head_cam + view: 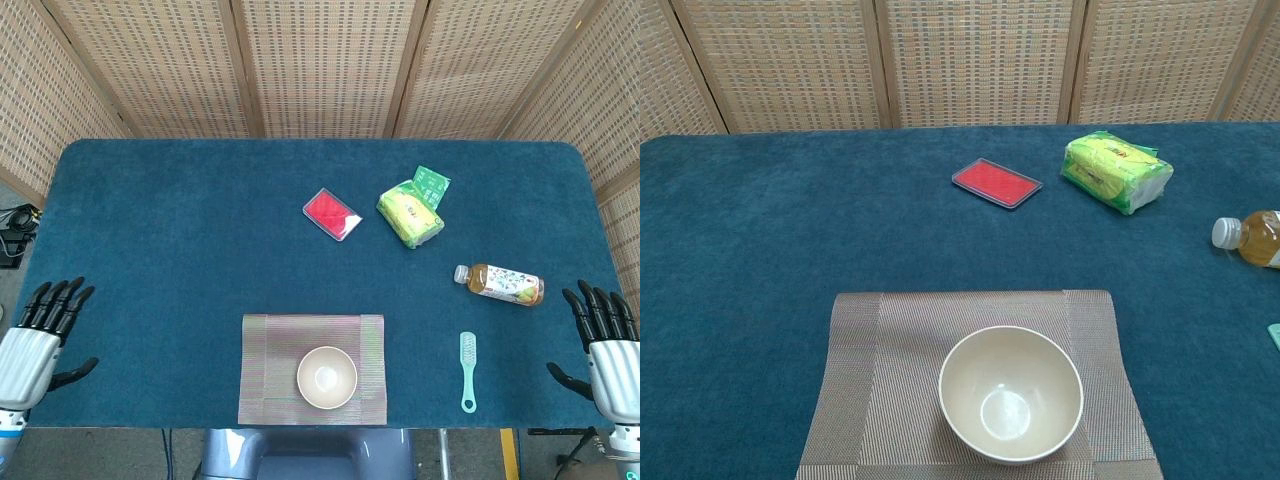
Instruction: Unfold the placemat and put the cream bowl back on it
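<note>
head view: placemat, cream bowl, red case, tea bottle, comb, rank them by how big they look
1. placemat, plainly largest
2. cream bowl
3. tea bottle, longer than the bowl is wide but slimmer, so close to it
4. red case
5. comb, long but very thin
</note>
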